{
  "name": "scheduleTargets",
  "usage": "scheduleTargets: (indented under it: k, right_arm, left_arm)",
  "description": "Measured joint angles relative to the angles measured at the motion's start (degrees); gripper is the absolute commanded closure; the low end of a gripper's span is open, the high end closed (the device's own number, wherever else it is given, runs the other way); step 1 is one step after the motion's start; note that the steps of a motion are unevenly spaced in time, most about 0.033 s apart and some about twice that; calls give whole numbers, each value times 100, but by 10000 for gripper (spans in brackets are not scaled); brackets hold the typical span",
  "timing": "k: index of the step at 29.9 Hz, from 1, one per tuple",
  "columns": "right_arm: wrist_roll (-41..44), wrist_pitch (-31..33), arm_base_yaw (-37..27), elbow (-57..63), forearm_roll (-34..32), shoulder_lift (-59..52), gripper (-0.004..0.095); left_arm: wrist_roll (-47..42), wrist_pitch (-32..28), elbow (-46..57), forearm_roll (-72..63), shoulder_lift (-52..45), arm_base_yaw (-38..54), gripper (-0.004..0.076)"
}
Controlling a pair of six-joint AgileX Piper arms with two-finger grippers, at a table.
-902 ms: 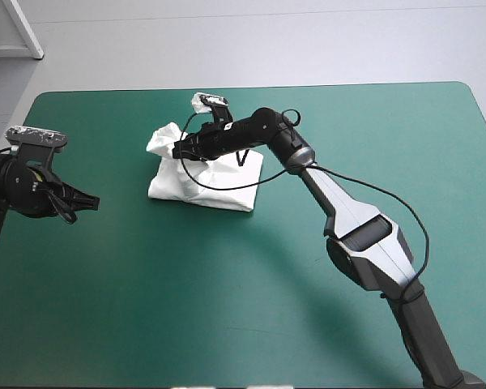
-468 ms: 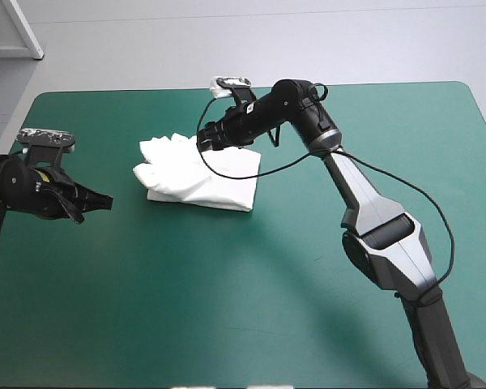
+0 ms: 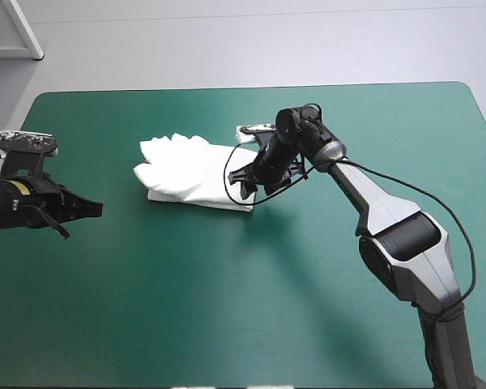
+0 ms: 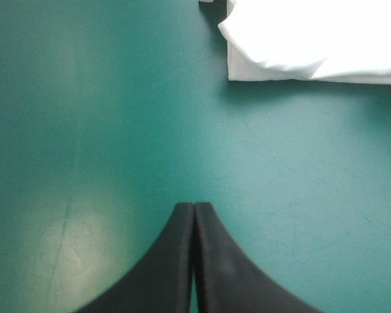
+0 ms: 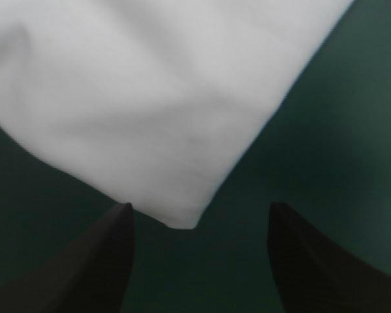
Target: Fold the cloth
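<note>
Here, the white T-shirt [image 3: 190,170] lies as a folded bundle left of centre on the teal-green surface [image 3: 227,308]. The right gripper [image 3: 243,181] sits at its near right corner, jaws spread. The left gripper [image 3: 95,208] hangs well apart, jaws pressed together. If the spread jaws snag that corner, the fold could pull open.
</note>
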Motion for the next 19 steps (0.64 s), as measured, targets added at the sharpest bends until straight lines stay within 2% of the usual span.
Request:
scheduleTargets:
  k: [9, 12, 16, 19]
  right_arm:
    - [-219, -1050, 0, 417, 771, 248, 367]
    - [-249, -1184, 0, 417, 921, 301, 505]
    - [-375, -1229, 0, 417, 837, 320, 932]
    - [-422, -1110, 6, 394, 619, 318, 927]
  left_arm:
    - [0, 0, 0, -54, -404, 0, 732]
    - [2, 0, 0, -54, -432, 0, 732]
    - [2, 0, 0, -54, -437, 0, 732]
    - [2, 0, 0, -54, -437, 0, 732]
